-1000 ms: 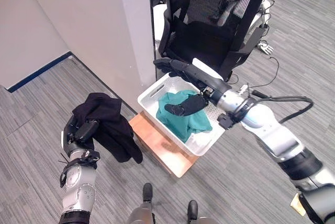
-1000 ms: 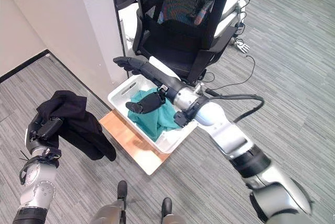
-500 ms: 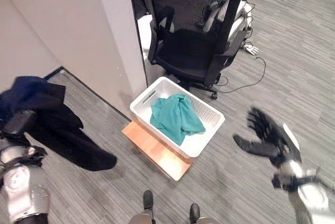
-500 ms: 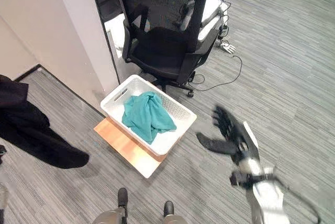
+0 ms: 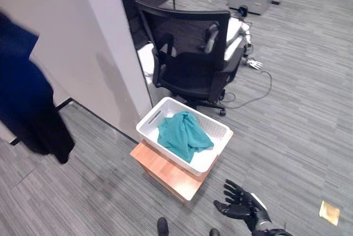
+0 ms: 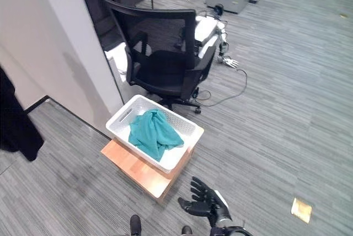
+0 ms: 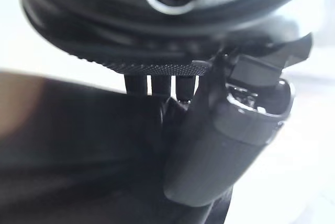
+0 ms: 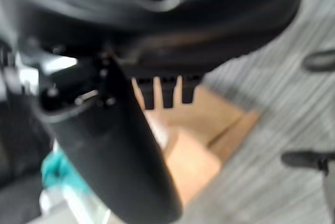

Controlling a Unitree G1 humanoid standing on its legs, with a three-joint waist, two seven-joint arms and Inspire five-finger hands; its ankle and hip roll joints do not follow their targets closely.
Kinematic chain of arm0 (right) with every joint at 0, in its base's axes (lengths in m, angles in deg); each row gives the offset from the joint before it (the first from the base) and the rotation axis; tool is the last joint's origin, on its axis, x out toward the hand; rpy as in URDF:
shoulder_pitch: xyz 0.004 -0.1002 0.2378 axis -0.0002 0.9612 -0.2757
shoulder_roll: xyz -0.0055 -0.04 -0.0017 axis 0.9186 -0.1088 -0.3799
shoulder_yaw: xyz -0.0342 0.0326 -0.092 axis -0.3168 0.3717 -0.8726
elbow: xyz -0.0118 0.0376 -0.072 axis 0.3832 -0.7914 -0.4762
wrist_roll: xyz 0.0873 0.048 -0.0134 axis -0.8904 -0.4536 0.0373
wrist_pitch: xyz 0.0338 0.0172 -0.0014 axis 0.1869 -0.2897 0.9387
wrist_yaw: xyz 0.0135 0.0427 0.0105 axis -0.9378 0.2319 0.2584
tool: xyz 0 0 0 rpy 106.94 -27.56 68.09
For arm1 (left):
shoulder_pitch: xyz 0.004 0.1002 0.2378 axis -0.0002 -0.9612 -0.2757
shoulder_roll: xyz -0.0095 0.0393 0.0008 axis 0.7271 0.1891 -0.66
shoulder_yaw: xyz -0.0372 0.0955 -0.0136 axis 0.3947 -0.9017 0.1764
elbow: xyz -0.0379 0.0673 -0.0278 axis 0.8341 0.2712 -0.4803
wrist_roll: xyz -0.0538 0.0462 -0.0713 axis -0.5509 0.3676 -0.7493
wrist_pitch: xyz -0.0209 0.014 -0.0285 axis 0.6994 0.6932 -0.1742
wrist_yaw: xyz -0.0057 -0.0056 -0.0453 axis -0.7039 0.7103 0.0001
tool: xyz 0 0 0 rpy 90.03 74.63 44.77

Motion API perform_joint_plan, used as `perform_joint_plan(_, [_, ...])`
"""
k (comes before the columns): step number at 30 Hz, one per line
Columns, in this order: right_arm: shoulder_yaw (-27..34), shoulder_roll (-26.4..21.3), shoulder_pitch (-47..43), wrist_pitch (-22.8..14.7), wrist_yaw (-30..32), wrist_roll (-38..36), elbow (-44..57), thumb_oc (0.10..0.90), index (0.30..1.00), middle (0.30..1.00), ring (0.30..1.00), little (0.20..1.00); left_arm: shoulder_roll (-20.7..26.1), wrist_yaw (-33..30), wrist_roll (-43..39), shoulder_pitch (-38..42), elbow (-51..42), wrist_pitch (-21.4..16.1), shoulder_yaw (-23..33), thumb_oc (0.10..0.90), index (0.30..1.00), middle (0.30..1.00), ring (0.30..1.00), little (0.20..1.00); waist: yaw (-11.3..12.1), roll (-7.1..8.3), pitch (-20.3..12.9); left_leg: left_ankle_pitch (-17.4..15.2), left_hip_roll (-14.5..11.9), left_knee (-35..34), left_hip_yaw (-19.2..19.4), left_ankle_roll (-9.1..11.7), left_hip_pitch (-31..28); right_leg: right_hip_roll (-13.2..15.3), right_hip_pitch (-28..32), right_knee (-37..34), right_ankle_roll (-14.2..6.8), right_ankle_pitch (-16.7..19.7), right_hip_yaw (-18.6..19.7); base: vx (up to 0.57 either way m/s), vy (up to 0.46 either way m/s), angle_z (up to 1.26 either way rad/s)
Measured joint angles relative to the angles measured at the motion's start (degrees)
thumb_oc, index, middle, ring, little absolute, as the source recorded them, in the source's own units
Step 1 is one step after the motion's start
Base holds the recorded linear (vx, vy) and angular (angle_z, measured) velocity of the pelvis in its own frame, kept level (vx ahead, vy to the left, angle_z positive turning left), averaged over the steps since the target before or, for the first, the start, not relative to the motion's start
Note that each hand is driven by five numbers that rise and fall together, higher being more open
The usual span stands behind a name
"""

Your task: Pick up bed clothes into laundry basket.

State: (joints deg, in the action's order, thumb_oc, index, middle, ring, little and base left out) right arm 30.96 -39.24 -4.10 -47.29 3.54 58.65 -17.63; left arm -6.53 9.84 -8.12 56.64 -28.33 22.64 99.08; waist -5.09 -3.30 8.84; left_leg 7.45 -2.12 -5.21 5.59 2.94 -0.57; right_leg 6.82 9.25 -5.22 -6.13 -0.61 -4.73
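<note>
Dark garment (image 5: pixel 27 98) up, basket (image 5: pixel 212 156) waiting
The left robot hand grips the garment — right robot hand (image 6: pixel 205 202) open; I'd swing wide, release over the basket.

Dark right hand (image 5: pixel 242 209) with black fingers (image 6: pixel 199 187) and a silver-grey wrist.

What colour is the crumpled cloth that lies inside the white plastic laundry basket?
The crumpled cloth is plain teal green, with no pattern; the left eye view shows it best.

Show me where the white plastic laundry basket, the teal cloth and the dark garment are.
White plastic laundry basket (image 5: pixel 150 121): left eye view, handle-side rim.
Teal cloth (image 5: pixel 182 135): left eye view, its middle.
Dark garment (image 5: pixel 27 103): left eye view, hanging middle.
</note>
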Motion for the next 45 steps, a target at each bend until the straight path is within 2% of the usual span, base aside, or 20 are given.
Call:
perform_joint_plan(1, [-0.22,-0.26,-0.95,-0.11,0.03,0.14,-0.04,0.800,0.900,0.900,0.900,0.900,3.81,0.26,-1.48,4.84,1.93,0.00,-4.74,0.400,0.300,0.300,0.300,0.300,0.13,-0.52,-0.93,0.03,0.25,0.00,-0.23,-0.01,0.04,0.21,0.10,0.01,-0.05,-0.03,-0.31,-0.01,-0.026,0.09])
perform_joint_plan(3, [-0.27,-0.36,-1.84,-0.17,0.02,0.35,-0.09,0.800,0.900,0.900,0.900,0.900,10.19,1.10,-2.30,9.67,3.85,0.10,-9.82,0.400,0.300,0.300,0.300,0.300,-0.18,-0.91,-1.35,0.06,0.36,0.05,-0.44,-0.02,-0.01,0.31,0.23,0.00,-0.12,-0.08,-0.67,0.00,-0.021,0.09])
perform_joint_plan(4, [0.13,-0.72,-2.04,-0.33,0.12,0.46,-0.09,0.800,0.900,0.900,0.900,0.900,13.12,1.52,-2.32,15.26,4.44,-0.28,-13.32,0.400,0.300,0.300,0.300,0.300,-0.38,-1.45,-2.02,0.07,0.58,0.03,-0.73,-0.03,0.18,0.46,0.23,0.00,-0.22,-0.14,-1.15,0.01,-0.023,0.10])
perform_joint_plan(8, [0.33,-1.36,-1.03,-0.31,0.37,0.67,-0.76,0.800,0.900,0.900,0.900,0.900,14.91,1.40,-4.62,28.77,5.21,-2.36,-21.56,0.400,0.300,0.300,0.300,0.300,-0.75,-3.12,-3.17,0.15,0.93,0.04,-1.42,-0.13,0.09,0.68,0.64,0.02,-0.43,-0.33,-1.51,0.00,-0.018,0.10])
perform_joint_plan(9, [-0.18,-2.00,-1.08,-0.30,0.38,1.15,-1.94,0.800,0.900,0.900,0.900,0.900,16.65,1.43,-5.51,35.44,5.50,-3.03,-26.46,0.400,0.300,0.300,0.300,0.300,-1.32,-3.85,-3.68,0.15,0.94,0.00,-1.44,-0.13,0.08,0.65,0.66,0.03,-0.43,-0.33,-1.51,0.00,0.000,0.00])
perform_joint_plan(12, [-0.62,-3.56,-0.75,-0.20,0.43,1.49,-2.54,0.800,0.900,0.900,0.900,0.900,17.47,1.64,-5.63,45.96,6.63,-4.33,-35.21,0.400,0.300,0.300,0.300,0.300,-2.20,-5.35,-4.57,0.13,0.96,-0.07,-1.38,-0.11,-0.01,0.72,0.72,0.02,-0.54,-0.41,-1.41,0.00,0.000,0.00])
perform_joint_plan(13, [-0.54,-3.93,-0.49,-0.20,0.47,1.49,-2.55,0.800,0.900,0.900,0.900,0.900,17.53,1.61,-5.67,50.59,7.45,-4.52,-40.02,0.400,0.300,0.300,0.300,0.300,-2.21,-5.79,-4.89,0.13,0.96,-0.10,-1.37,-0.11,-0.06,0.58,0.75,0.02,-0.56,-0.42,-1.42,-0.02,-0.033,-0.01])
perform_joint_plan(14, [-0.76,-4.55,-0.38,-0.20,0.50,1.49,-2.60,0.800,0.900,0.900,0.900,0.900,17.50,2.42,-5.73,58.40,8.58,-4.50,-48.00,0.400,0.300,0.300,0.300,0.300,-2.51,-6.36,-5.29,0.13,0.97,-0.19,-1.36,-0.10,-0.10,0.67,0.81,0.02,-0.65,-0.48,-1.42,0.00,0.000,0.00])
perform_joint_plan(17, [-0.72,-4.69,-0.42,-0.20,0.57,1.48,-2.57,0.800,0.900,0.900,0.900,0.900,17.11,4.53,-5.64,66.59,8.01,-4.68,-56.55,0.400,0.300,0.300,0.300,0.300,-3.07,-7.11,-5.86,-0.15,0.88,-0.21,-1.28,0.31,-0.05,0.38,0.58,0.03,-0.65,-0.47,-1.44,0.00,-0.006,-0.01])
perform_joint_plan(18, [-0.87,-4.70,-0.54,-0.20,0.57,1.47,-2.50,0.800,0.900,0.900,0.900,0.900,16.00,5.96,-5.60,71.93,7.63,-4.53,-62.13,0.400,0.300,0.300,0.300,0.300,-3.31,-7.39,-6.09,-0.13,0.88,-0.23,-1.29,0.35,0.00,0.33,0.67,0.03,-0.64,-0.47,-1.54,0.00,0.000,0.00])
perform_joint_plan(22, [-1.01,-4.70,-0.82,-0.20,0.58,1.47,-2.50,0.800,0.900,0.900,0.900,0.900,12.66,7.88,-5.57,76.65,6.80,-4.73,-66.77,0.400,0.300,0.300,0.300,0.300,-3.87,-8.21,-6.70,-0.15,0.93,-0.21,-1.01,0.36,0.07,0.43,0.33,0.05,-0.64,-0.46,-1.41,0.00,-0.007,-0.02])
perform_joint_plan(23, [-1.25,-4.70,-0.96,-0.20,0.58,1.49,-2.50,0.800,0.900,0.900,0.900,0.900,10.42,8.40,-5.62,78.76,7.22,-4.65,-68.63,0.400,0.300,0.300,0.300,0.300,-4.22,-8.19,-6.69,-0.21,0.88,-0.23,-0.79,0.41,0.10,0.43,0.17,0.05,-0.64,-0.46,-1.30,0.01,-0.010,-0.06])
perform_joint_plan(25, [-1.30,-4.54,-1.25,-0.21,0.57,1.50,-2.48,0.800,0.900,0.900,0.900,0.900,9.24,9.06,-5.60,81.20,7.52,-4.40,-71.63,0.400,0.300,0.300,0.300,0.300,-4.77,-8.08,-6.61,-0.28,0.88,-0.22,-0.36,0.41,0.12,0.47,0.10,0.06,-0.65,-0.46,-1.11,0.01,-0.012,-0.09])
perform_joint_plan(33, [-0.04,-3.47,-0.39,-0.28,0.82,1.13,-2.52,0.800,0.900,0.900,0.900,0.900,5.41,11.29,-5.59,81.13,8.21,-3.30,-71.99,0.400,0.300,0.300,0.300,0.300,-8.63,-7.55,-5.79,-0.54,0.77,0.02,2.34,0.53,0.17,0.81,-1.58,0.11,-0.69,-0.47,1.61,0.02,-0.011,-0.17])
perform_joint_plan(42, [7.66,-1.10,0.21,-0.51,3.87,-3.92,-4.97,0.800,0.900,0.900,0.900,0.900,4.39,11.30,-5.59,79.12,11.99,-1.76,-72.01,0.400,0.300,0.300,0.300,0.300,-10.07,-7.99,-3.93,-0.55,1.01,0.03,4.10,0.54,-0.16,1.26,-1.84,0.13,-0.72,-0.48,3.21,0.03,-0.007,-0.09])
perform_joint_plan(45, [11.21,-1.00,-0.62,-1.00,6.03,-5.18,-9.53,0.800,0.900,0.900,0.900,0.900,3.48,11.33,-5.46,78.82,12.45,-1.64,-72.50,0.400,0.300,0.300,0.300,0.300,-10.34,-7.74,-3.60,-0.55,1.05,0.03,4.12,0.54,-0.16,1.29,-1.83,0.13,-0.72,-0.48,3.26,0.02,-0.001,0.00])
